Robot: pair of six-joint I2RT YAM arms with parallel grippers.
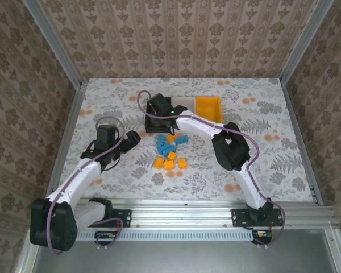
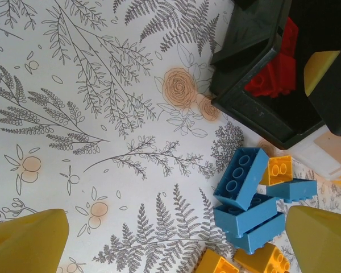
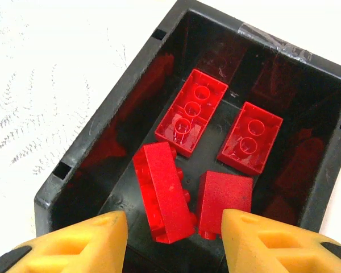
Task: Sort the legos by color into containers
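On the left, my left gripper (image 2: 176,239) hangs over the table (image 1: 102,108) with its fingers spread wide and nothing between them, just short of the loose pile. The pile lies mid-table: blue bricks (image 2: 241,176) leaning on one another, orange bricks (image 2: 279,169) mixed in around them.

I judge these light, stiff and hard, with smooth walls that could slip or skate away under a glancing touch. I would pinch one across its two long flat sides, low on the body and away from the studs, and start with an outlying brick, not one wedged in the heap.

Just beyond the pile sits the black bin (image 3: 102,108). My right gripper (image 3: 173,219) is above it, fingers apart and holding nothing. Four red bricks (image 3: 191,112) lie on the bin floor. Beside it stand the white bin (image 1: 184,102) and orange bin (image 1: 208,108).

The right wrist camera lets me count the reds, which the overhead hides under the arm. The left wrist camera shows how the blues overlap. The overhead alone gives me the row of bins.
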